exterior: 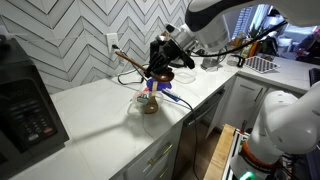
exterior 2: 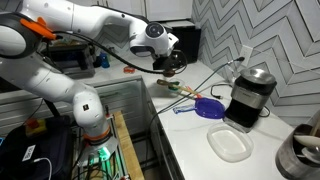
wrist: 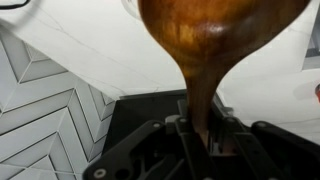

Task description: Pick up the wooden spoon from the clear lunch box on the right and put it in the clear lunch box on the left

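Observation:
My gripper (wrist: 200,125) is shut on the handle of the wooden spoon (wrist: 215,30), whose dark brown bowl fills the top of the wrist view. In both exterior views the gripper (exterior: 160,62) (exterior 2: 170,62) holds the spoon (exterior: 164,73) in the air above a clear lunch box (exterior: 148,104) (exterior 2: 168,89) that contains small coloured items. A second clear lunch box (exterior 2: 230,144) lies empty further along the white counter, apart from the gripper.
A purple utensil (exterior 2: 207,108) lies between the two boxes. A black coffee machine (exterior 2: 248,95) stands by the wall and a metal pot (exterior 2: 299,152) at the counter's end. A black microwave (exterior: 25,100) stands on the counter. A cable runs from the wall socket (exterior: 113,43).

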Motion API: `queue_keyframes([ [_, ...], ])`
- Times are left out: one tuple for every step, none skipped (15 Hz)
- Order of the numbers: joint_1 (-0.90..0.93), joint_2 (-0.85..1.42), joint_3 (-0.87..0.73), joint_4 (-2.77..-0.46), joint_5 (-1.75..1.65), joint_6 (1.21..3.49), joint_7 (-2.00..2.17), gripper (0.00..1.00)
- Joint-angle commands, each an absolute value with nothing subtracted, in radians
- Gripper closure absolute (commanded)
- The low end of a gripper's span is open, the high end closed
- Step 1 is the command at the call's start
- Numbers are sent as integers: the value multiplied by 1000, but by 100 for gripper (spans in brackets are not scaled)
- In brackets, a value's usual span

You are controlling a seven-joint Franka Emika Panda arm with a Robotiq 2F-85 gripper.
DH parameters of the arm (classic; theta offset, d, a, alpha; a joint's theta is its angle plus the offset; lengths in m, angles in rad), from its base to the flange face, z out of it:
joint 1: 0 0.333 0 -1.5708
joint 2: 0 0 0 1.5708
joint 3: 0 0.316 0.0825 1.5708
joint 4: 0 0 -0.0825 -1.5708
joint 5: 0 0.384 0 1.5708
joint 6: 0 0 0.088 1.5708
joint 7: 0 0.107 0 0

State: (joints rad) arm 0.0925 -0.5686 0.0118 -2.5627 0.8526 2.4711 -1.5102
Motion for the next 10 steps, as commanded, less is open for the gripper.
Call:
queue_keyframes([
  [124,-569,-17,-2563,830,2481,-1495,78],
  [124,-570,-17,-2563,830,2481,-1495,94],
  [140,-564,-11,-2571,860,2514,-1501,94],
  [151,-558,-1,-2574,879,2550,-1498,94],
  [170,-548,8,-2575,907,2594,-1492,94],
  [189,-541,12,-2574,927,2632,-1493,94],
  [201,-526,25,-2571,932,2681,-1493,94],
  [214,-509,34,-2568,932,2723,-1490,94],
  [230,-490,36,-2562,935,2757,-1485,94],
  [225,-468,58,-2557,963,2784,-1502,94],
])
